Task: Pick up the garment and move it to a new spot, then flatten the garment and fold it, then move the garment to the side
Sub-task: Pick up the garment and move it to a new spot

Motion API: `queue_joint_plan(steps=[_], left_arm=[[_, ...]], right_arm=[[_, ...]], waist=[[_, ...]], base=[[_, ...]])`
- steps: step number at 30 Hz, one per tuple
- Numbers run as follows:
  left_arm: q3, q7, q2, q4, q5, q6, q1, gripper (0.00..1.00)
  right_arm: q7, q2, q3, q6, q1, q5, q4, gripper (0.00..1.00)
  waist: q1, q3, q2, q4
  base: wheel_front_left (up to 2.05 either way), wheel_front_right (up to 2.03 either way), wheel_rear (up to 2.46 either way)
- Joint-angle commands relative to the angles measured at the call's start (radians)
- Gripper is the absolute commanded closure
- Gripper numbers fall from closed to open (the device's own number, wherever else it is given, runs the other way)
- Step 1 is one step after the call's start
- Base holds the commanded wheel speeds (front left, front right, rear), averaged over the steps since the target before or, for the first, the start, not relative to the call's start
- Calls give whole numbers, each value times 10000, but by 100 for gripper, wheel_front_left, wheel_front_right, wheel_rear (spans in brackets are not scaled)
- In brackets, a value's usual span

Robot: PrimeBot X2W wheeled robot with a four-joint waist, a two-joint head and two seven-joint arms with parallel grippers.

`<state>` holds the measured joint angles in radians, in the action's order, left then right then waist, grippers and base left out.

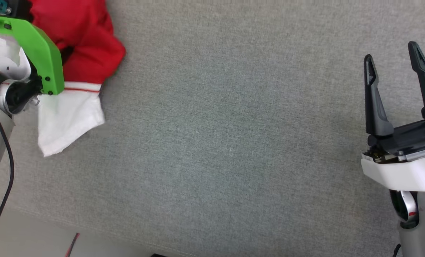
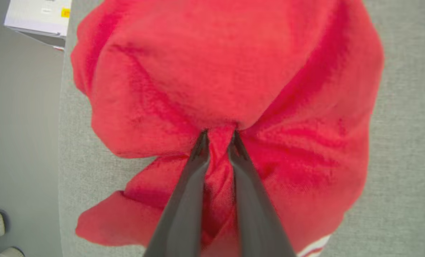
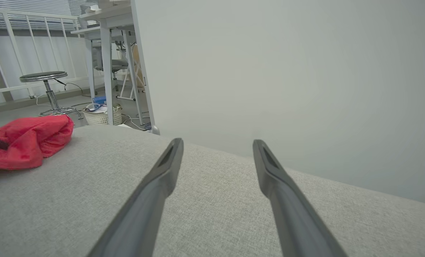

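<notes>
**A:** What do I have on the left?

**B:** My left tool [image 2: 217, 135] is closed on a narrow fold of the shirt [image 2: 233, 64], with red cloth squeezed between both fingers. It's a thin pinch up near the tips. I worry it slips out when I lift and the weight of the heap pulls on it.

**A:** And the right?

**B:** My right tool [image 1: 391, 51] hangs open over bare surface [image 1: 233, 125], well apart from the shirt. It can't help from there if the cloth sags.

**A:** Where does the shirt lie?

**B:** It's bunched at the far left of the surface, with the white sleeve [image 1: 67, 121] spread toward the near side. The left edge is close, with floor [image 2: 19, 142] just beyond it. If I swing outward, part of it may drape over that edge and drag.

**A:** Anything else?

**B:** I judge I've caught a crumpled middle, not a hem or shoulder. Lifted from there it probably hangs as a lump and lands twisted, which makes flattening harder. The sleeve could also snag under my arm's green bracket [image 1: 37, 50].
</notes>
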<state>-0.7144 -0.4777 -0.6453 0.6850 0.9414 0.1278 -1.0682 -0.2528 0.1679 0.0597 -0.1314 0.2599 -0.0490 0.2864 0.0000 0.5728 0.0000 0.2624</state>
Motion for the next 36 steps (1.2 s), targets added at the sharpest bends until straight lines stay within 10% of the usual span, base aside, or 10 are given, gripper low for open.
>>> queue_joint_plan(steps=[1, 18, 36], left_arm=[[-84, 337, -183, -225, 1, 28, -122, 100], [-2347, 1404, -648, -3379, -602, 29, -1908, 100], [-5426, 2350, 1786, -3866, -1080, 29, -3144, 100]], right_arm=[[-90, -88, -38, 7, -143, -95, -45, 0], [-90, -985, -408, 7, -735, -472, -173, 0], [-90, -1174, -681, 7, -498, -1233, -32, 0]], waist=[[0, -543, 0, 19], [0, -2060, 0, -1118], [0, -1312, 0, -3248]], base=[[0, 0, 0], [0, 0, 0], [0, 0, 0]])
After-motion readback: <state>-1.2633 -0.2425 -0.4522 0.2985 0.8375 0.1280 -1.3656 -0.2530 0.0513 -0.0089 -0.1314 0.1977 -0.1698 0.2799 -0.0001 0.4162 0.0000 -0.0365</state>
